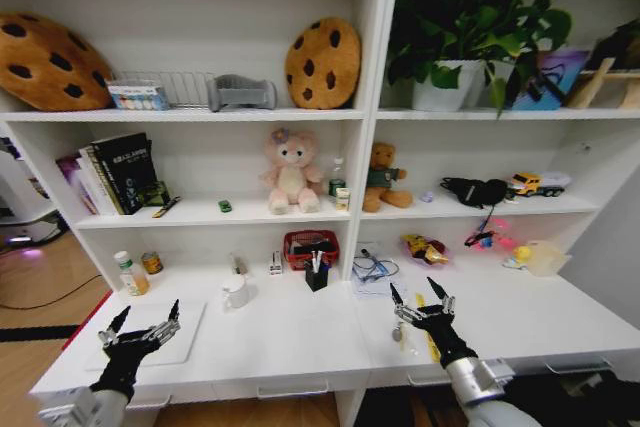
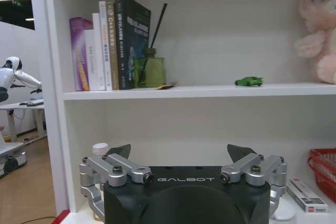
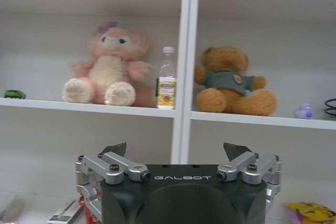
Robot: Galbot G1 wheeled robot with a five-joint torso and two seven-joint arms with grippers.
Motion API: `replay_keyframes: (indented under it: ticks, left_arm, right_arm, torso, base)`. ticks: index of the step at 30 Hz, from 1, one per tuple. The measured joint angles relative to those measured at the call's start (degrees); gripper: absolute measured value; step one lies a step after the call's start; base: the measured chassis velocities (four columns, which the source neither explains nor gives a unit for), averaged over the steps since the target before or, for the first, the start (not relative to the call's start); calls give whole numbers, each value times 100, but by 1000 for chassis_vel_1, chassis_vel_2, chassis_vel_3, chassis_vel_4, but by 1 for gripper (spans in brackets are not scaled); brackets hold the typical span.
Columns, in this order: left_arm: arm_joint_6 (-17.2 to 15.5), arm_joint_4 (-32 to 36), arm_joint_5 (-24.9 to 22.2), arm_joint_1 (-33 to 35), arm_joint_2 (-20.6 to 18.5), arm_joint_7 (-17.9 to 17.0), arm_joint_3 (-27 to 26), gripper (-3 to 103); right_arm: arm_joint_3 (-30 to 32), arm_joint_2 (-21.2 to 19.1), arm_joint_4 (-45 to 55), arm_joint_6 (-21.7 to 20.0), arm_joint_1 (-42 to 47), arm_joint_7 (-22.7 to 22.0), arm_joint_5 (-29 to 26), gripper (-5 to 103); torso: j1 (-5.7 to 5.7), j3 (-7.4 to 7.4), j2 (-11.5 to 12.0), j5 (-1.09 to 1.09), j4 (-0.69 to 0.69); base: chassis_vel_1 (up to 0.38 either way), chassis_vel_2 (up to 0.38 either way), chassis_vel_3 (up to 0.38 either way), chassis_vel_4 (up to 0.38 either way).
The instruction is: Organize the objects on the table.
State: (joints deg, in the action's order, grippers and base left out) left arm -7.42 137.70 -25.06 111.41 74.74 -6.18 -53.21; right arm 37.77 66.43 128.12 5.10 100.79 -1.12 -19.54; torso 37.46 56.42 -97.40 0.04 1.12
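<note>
Table [image 1: 300, 352], long and white, runs beneath both grippers with bare top between them up to its front edge. White board [image 1: 190, 332] lies flat just under the left gripper [image 1: 140, 324], whose fingers [image 1: 172, 311] are spread apart and hold nothing. Yellow ruler [image 1: 428, 332] lies just under the right gripper [image 1: 420, 297], fingers spread and empty too. Tiny green toy car [image 2: 249, 81] sits on the shelf edge above the left fingers.
</note>
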Motion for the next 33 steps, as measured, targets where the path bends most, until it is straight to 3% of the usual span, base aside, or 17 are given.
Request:
replay_keyframes:
  ticks: [5,7,8,11,13,18,23,33]
  left_arm:
    - [0,-1,0,0,0,-2,0,100]
    - [1,2,0,0,0,0,0,100]
    - [0,1,0,0,0,-1,0,100]
    - [0,0,1,0,-1,-7,-1,100]
    - [0,1,0,0,-2,-3,-1,100]
    - [0,-1,1,0,-1,-9,-2,100]
    - [0,-1,0,0,0,-3,1,100]
    - [0,-1,-1,0,-1,-2,1,100]
  right_arm:
    - [0,0,0,1,-1,0,0,100]
    - [1,0,1,1,1,0,0,100]
    - [-1,0,0,0,-1,1,0,100]
    - [-2,0,1,0,-1,2,0,100]
    - [-1,0,1,0,0,1,0,100]
    - [-1,0,1,0,-2,1,0,100]
    - [1,0,0,1,-1,0,0,100]
    - [0,0,-1,0,-1,0,0,100]
  torso:
    - [0,0,0,-4,-2]
    - [-3,-2,-2,-3,4]
    - [-1,-1,-1,-3,-3]
    - [1,0,1,-7,-2]
    - [-1,-1,-1,-5,5]
    - [-1,0,0,-2,-7]
    - [0,0,0,-1,3]
    - [-1,0,0,-4,0]
  base:
    - [324,398,-338,-387]
    - [361,437,-345,-421]
    - [317,397,-345,-364]
    - [279,332,-267,-343]
    - [231,257,-251,-271]
    - [109,19,-65,-87]
    - [-50,-28,45,45]
    - [-10,-7,6,6]
